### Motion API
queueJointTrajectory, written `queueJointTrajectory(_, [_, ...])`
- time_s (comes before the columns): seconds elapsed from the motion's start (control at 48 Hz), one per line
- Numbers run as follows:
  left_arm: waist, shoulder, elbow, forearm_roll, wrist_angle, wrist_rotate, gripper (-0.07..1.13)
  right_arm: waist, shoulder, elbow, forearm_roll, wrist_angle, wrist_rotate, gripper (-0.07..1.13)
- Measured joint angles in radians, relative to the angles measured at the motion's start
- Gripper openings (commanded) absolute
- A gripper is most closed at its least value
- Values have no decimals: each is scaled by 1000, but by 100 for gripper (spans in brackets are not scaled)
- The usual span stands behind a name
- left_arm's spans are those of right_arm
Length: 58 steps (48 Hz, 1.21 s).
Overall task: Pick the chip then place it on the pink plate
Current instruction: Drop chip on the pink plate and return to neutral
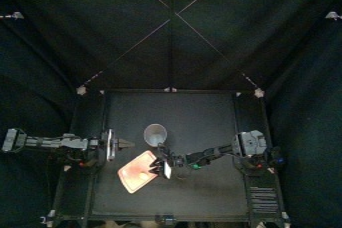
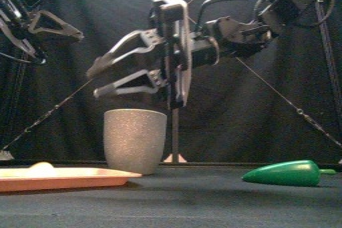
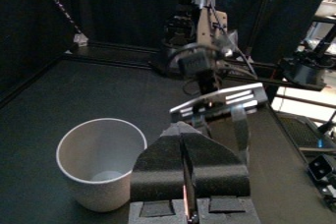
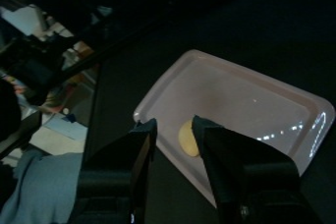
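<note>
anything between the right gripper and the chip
Nothing visible. The right gripper hangs open over the chip, which lies on the pink tray; the grey cup stands behind the tray, off that path.

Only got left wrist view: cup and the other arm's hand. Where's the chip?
Observer: The chip lies on the pink plate; right wrist view shows it.
Operator: Right arm's hand holding it?
Observer: No. The right hand is open over the chip, one jaw on each side of it.
Operator: Anything else around?
Observer: A green toy lies off to the right in the front view, well apart from the plate.
</note>
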Motion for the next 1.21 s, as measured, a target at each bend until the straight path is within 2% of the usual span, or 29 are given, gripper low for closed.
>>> queueJointTrajectory(0.125, [0,0,2,0,0,0,-2,0,-92,124,-55,-118,-38,76])
queueJointTrajectory(0.312, [0,0,3,0,0,0,-2,-23,-244,316,-58,-179,-100,76])
queueJointTrajectory(0.479, [5,0,12,0,0,0,-2,-97,-430,500,-11,-192,-118,76])
queueJointTrajectory(0.688, [14,0,21,0,0,0,-2,-219,-729,657,-12,-193,-155,76])
queueJointTrajectory(0.854, [18,0,21,0,0,2,-2,-247,-900,704,-81,-178,-201,76])
queueJointTrajectory(1.083, [20,0,21,0,-2,2,-2,-245,-1019,729,-242,-126,-229,76])
queueJointTrajectory(1.208, [20,0,21,2,0,3,-2,-245,-1058,742,-262,-89,-224,76])
